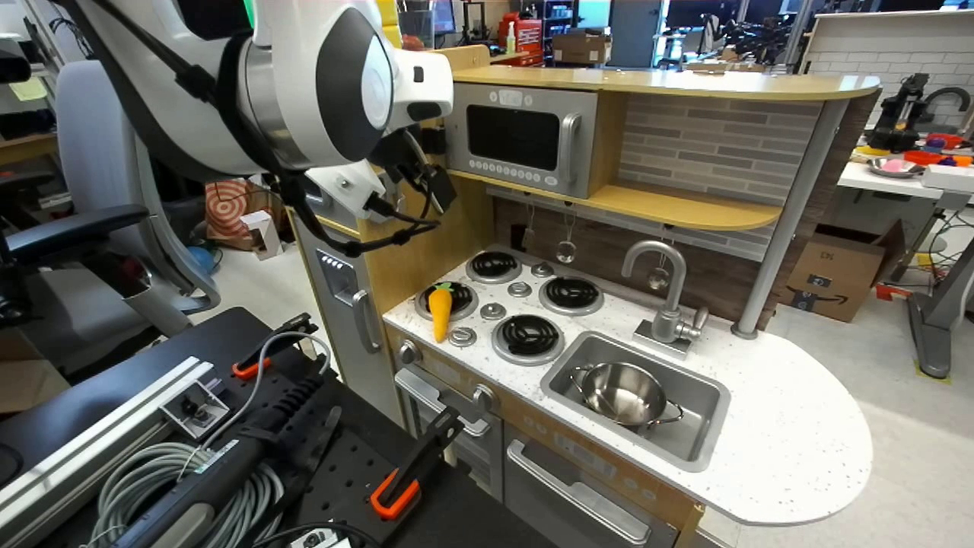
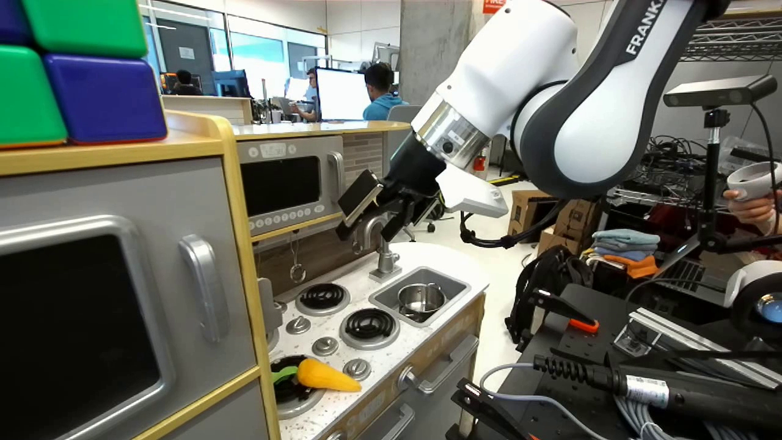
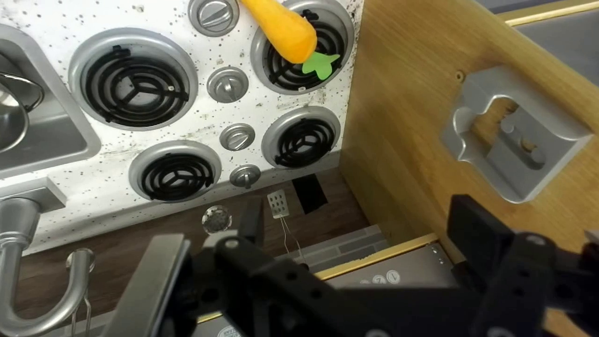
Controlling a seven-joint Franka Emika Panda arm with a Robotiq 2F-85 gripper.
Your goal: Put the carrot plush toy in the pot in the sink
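The orange carrot plush toy with a green tip lies across the front burner nearest the wooden side panel. It also shows in an exterior view and at the top of the wrist view. The shiny silver pot sits upright in the grey sink; no contents are visible in it. The pot is cut off at the left edge of the wrist view. My gripper is open and empty, its fingers wide apart. It is raised high above the counter, near microwave height, away from the carrot.
The toy microwave and its yellow shelf overhang the back of the counter. The silver faucet rises behind the sink. A wooden panel with a grey holder borders the burners. A black table holds cables.
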